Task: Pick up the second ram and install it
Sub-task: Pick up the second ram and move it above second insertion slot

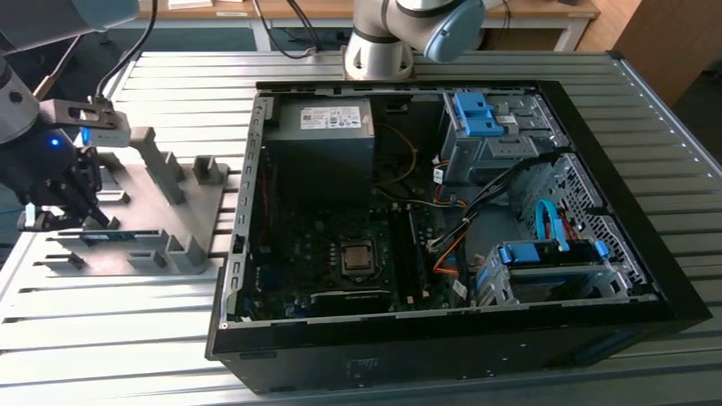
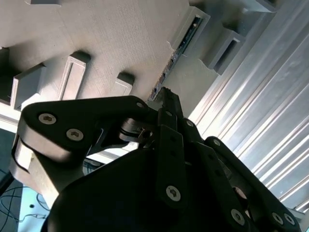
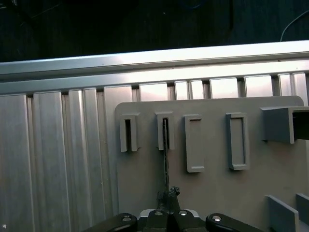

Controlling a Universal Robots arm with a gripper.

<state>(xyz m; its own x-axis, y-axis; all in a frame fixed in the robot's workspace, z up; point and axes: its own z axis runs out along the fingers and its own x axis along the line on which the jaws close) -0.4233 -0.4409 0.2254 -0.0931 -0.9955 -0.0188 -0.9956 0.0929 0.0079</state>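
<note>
Gripper (image 3: 167, 194) clamps second ram (image 3: 165, 162) standing in grey holder (image 3: 217, 193) slot.

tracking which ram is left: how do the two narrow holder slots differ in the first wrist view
The outer narrow slot is dark and empty; the next narrow slot holds the second ram. The gripper is lined up with the filled slot, not the empty one. Both are raised grey posts on the holder.
</note>
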